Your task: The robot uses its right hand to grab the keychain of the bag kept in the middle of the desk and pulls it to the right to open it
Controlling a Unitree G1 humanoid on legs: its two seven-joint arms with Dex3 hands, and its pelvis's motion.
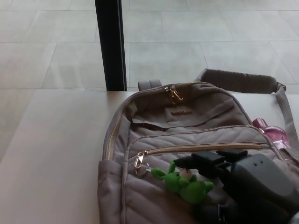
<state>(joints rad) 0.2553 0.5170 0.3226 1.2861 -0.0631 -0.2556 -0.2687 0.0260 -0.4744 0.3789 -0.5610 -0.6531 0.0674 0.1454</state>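
Observation:
A grey quilted backpack [187, 116] lies flat on the pale desk [56, 149]. Its front pocket has a gold zipper [201, 148] that is closed, with the pull [139, 161] at the left end. A green plush keychain [184, 183] hangs from that pull and rests on the bag's front. My right hand [243, 182] comes in from the lower right. Its black fingers [201, 161] reach left just above the plush, spread apart, with nothing held. My left hand does not show.
A black pillar [110, 44] stands behind the desk's far edge, with tiled floor beyond. The bag's padded strap [238, 80] lies at the back right. A pink object [271, 133] peeks out at the bag's right side.

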